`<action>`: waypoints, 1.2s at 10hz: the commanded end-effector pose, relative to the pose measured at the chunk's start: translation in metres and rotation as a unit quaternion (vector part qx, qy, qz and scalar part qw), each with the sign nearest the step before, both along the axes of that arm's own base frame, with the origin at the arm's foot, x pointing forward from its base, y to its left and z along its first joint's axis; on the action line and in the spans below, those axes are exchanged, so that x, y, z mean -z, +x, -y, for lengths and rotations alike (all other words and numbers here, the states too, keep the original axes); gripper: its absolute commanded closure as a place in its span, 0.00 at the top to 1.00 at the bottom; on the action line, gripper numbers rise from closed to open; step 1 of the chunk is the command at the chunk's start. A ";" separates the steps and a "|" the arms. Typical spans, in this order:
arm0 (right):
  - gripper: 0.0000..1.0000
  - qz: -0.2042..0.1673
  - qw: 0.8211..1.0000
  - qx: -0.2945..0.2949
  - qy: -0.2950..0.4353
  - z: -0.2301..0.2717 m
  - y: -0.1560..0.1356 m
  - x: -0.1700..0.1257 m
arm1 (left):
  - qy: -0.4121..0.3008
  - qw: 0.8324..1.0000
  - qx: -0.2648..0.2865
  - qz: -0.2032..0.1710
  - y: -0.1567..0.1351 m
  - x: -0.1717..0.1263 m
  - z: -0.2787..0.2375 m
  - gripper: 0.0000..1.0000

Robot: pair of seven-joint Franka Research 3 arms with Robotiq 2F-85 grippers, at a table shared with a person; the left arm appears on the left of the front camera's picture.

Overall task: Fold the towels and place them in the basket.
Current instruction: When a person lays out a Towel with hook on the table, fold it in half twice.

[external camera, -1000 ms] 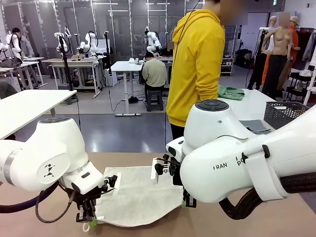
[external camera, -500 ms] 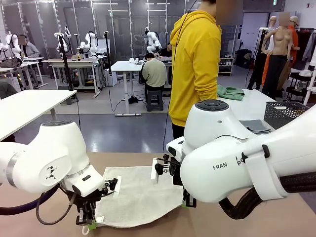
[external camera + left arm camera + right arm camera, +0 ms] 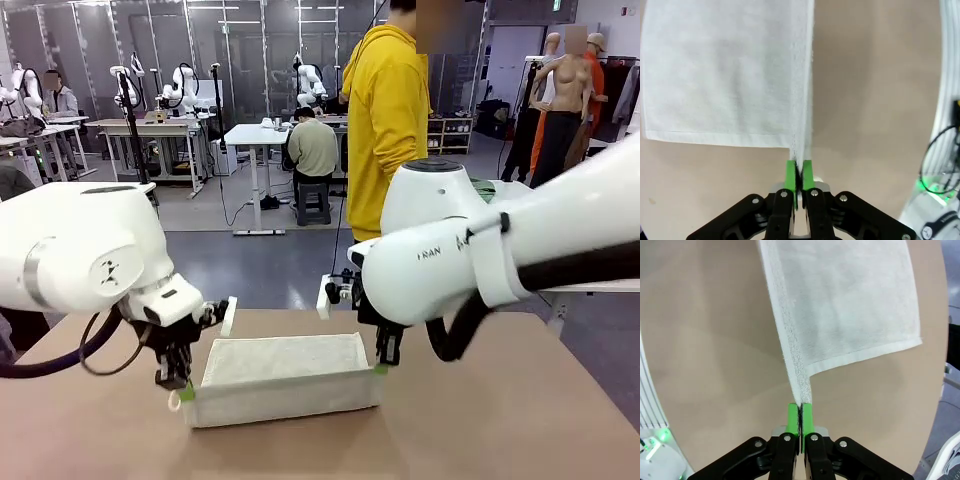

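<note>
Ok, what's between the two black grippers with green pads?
The upright edge of the cream-white terry towel spans from left gripper to right gripper, each shut on a corner, in the front view.

cream-white towel (image 3: pixel 285 385), tan table (image 3: pixel 500 420), green end effector pads (image 3: pixel 790 172), yellow hoodie (image 3: pixel 385 120)

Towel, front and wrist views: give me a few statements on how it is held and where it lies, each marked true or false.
1. The left gripper is shut on a near corner of the towel. True.
2. The right gripper hangs open above the towel. False: it is shut on the other near corner.
3. The towel lies flat on the table. False: its near edge is lifted between the two grippers, and the rest trails down to the table.
4. A person in a yellow hoodie stands at the far side of the table. True.
</note>
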State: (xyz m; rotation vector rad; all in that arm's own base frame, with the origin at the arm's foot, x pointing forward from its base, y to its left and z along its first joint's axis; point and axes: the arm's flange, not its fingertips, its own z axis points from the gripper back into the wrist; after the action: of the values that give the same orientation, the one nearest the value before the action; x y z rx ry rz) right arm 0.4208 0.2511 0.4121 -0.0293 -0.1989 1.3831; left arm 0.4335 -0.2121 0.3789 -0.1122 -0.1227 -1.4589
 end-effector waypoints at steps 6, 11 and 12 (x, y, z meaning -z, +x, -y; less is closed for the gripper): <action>0.04 -0.007 1.000 -0.018 -0.001 0.003 0.094 0.024 | 0.063 0.998 -0.008 0.023 0.110 -0.033 0.008 0.07; 0.04 0.046 0.999 -0.003 0.028 0.004 0.125 0.034 | 0.064 0.998 0.010 0.014 0.143 -0.012 0.010 0.07; 0.04 0.051 0.998 -0.019 0.025 0.004 0.125 0.036 | 0.062 0.998 0.016 0.022 0.144 -0.011 0.011 0.07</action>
State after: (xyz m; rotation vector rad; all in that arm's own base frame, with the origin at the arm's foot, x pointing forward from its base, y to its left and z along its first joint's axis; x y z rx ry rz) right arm 0.5464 0.2500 0.3811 -0.0340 -0.3013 1.3733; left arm 0.5731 -0.2229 0.3860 -0.0019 -0.0590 -1.4857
